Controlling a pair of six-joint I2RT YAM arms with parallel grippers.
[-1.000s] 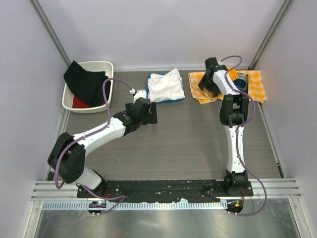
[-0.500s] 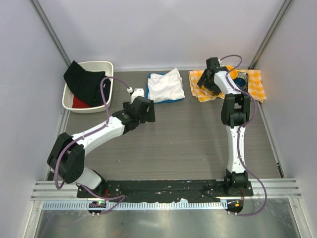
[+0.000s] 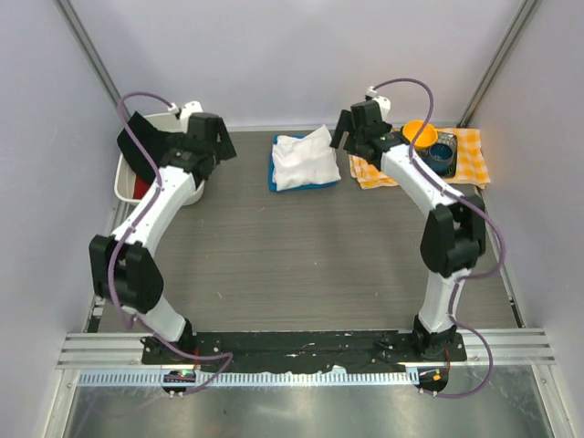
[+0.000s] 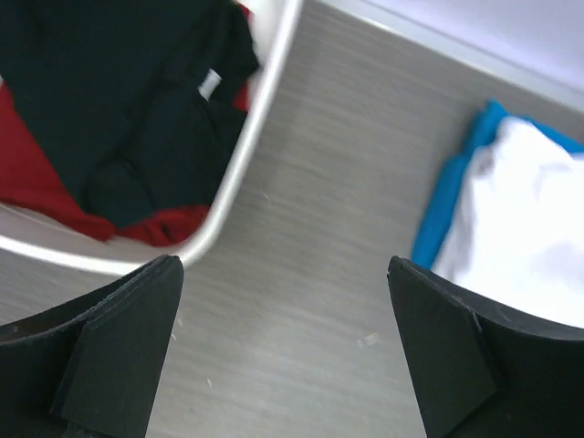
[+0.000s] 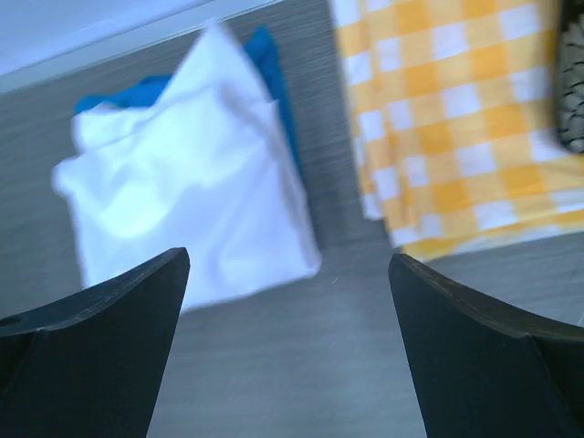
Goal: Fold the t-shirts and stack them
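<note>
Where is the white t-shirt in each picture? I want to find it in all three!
Top external: the white t-shirt lies at the back middle of the table.
Left wrist: it is at the right edge, partly cut off.
Right wrist: it is left of centre, beside the orange-and-white checked cloth.
Shared landmark: the blue t-shirt peeks out from under it in every view.

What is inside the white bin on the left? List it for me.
The black t-shirt, with a small white label, lies on top in the white bin. Beneath it shows red cloth. Whatever else lies under them is covered.
</note>
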